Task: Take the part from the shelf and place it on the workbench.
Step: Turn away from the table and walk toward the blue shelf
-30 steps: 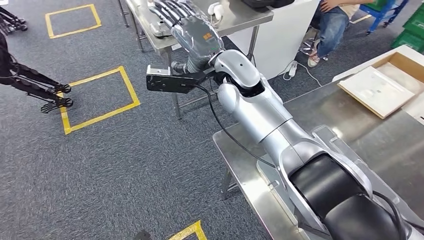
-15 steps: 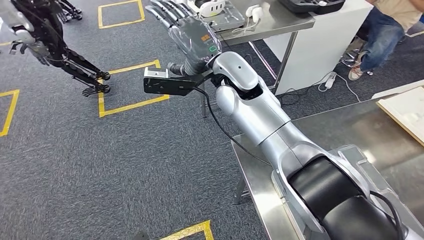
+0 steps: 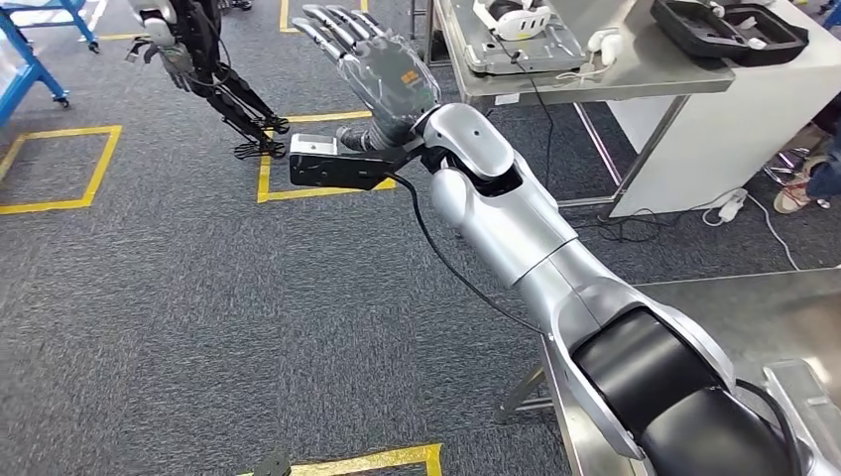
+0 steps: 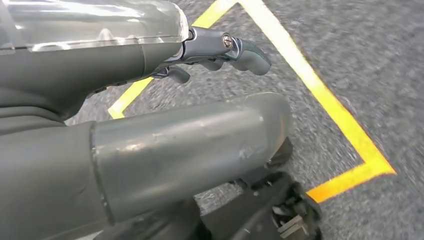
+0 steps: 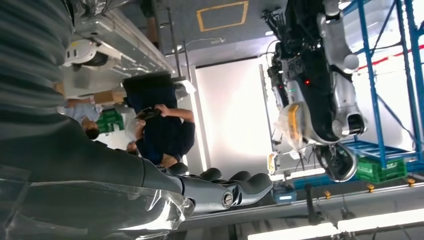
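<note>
Where the grey carpet floor [image 3: 149,327] spreads under the head view, yellow tape squares [image 3: 60,169] mark it, and the silver right arm [image 3: 516,228] rises from the lower right corner across the middle of the picture. Under the shoulder lies a corner of a bare steel counter [image 3: 734,307]. Well apart from it, a second steel counter [image 3: 595,84] stands at the top and carries a white headset [image 3: 511,15]. Just beside that counter is a white cabinet [image 3: 694,139] with a black tray [image 3: 734,25] on top. A dark robot [image 3: 208,59] stands on the carpet at the upper left. The right hand [image 3: 382,74] is lifted over the floor with its back turned up. Its fingers [image 3: 332,25] are stretched out and spread, with nothing in them. A black wrist camera [image 3: 337,167] juts out below the wrist. The right wrist view looks past that hand to a blue rack [image 5: 382,75] holding a green crate [image 5: 382,170], and to a seated person [image 5: 165,130]. The left hand [image 4: 150,125] hangs above a taped corner of the carpet. Its fingers [image 4: 247,52] reach out loosely, apart from the thick thumb, and hold nothing. Which thing is the part, and where it lies, I cannot tell.
</note>
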